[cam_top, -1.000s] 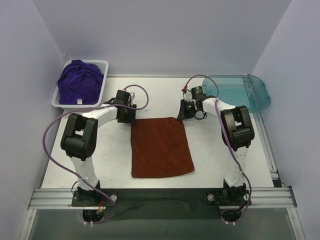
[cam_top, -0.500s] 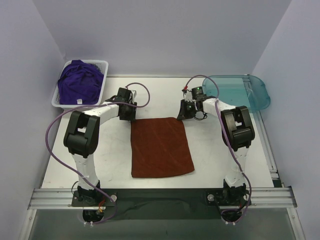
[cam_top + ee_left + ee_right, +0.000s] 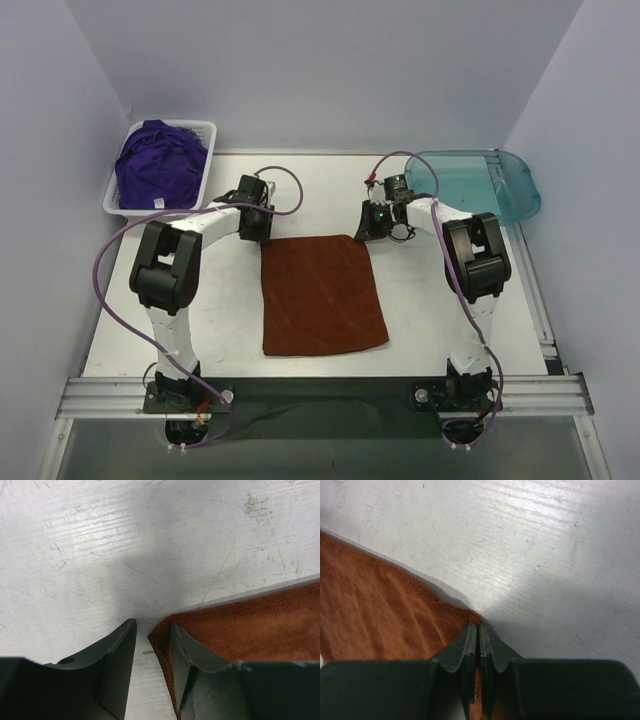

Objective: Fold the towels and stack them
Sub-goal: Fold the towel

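The rust-orange towel [image 3: 322, 295] lies flat mid-table [image 3: 220, 320], with bare surface on either side. The left pincer [image 3: 152, 627] stands apart, straddling its far-left corner. The right pincer [image 3: 479, 626] is clamped on its far-right corner. Purple towels [image 3: 160, 165] fill the far-left basket [image 3: 205, 127].

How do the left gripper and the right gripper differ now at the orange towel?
The left gripper has its jaws apart, while the right gripper has its jaws shut. The left gripper only straddles the far left corner of the orange towel, while the right gripper pinches the far right corner. Both are low at the towel's far edge.
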`<state>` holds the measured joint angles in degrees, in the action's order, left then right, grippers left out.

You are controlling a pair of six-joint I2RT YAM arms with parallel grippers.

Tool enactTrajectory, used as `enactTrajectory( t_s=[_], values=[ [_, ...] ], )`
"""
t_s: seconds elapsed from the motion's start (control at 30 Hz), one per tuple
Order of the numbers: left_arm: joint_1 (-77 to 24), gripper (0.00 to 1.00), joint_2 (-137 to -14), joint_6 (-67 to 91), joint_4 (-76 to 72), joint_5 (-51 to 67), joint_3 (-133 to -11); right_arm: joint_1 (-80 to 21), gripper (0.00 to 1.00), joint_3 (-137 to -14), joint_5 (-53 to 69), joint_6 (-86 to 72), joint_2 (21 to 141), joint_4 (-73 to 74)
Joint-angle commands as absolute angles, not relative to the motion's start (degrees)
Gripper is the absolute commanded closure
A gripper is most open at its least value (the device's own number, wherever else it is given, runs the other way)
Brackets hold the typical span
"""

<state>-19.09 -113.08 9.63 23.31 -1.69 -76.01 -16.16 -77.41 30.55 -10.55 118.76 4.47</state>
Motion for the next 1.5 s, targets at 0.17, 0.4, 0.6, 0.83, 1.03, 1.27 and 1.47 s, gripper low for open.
enactTrajectory(
  t_s=[0.17,0.4,0.6,0.83,1.03,1.27,1.47],
  values=[
    [-19.9,0.57,-115.7,8.3,33.0,-1.6,-73.7,-16.1,1.0,-74.8,27.3,-9.1,118.8,11.3],
    [-19.9,0.87,-115.8,8.3,33.5,-1.8,-74.0,-16.0,1.0,-74.6,27.3,-9.1,118.5,11.2],
    [-20.0,0.98,-115.6,7.7,33.5,-1.8,-74.3,-16.0,1.0,-75.1,27.2,-9.3,118.0,11.0],
    [-19.8,1.0,-110.8,7.2,33.2,-4.3,-75.7,-15.9,1.0,-73.6,25.7,-10.5,112.9,4.7],
    [-19.7,1.0,-103.1,6.7,29.8,-6.1,-76.4,-15.7,1.0,-71.4,23.1,-11.6,105.6,-2.7],
    [-20.0,1.0,-92.9,6.1,24.6,-5.8,-76.8,-15.7,1.0,-67.6,21.0,-12.6,94.9,-10.5],
    [-20.9,1.0,-84.0,4.4,20.1,-5.1,-76.9,-15.6,1.0,-66.6,20.5,-12.8,86.1,-12.5]
  ],
)
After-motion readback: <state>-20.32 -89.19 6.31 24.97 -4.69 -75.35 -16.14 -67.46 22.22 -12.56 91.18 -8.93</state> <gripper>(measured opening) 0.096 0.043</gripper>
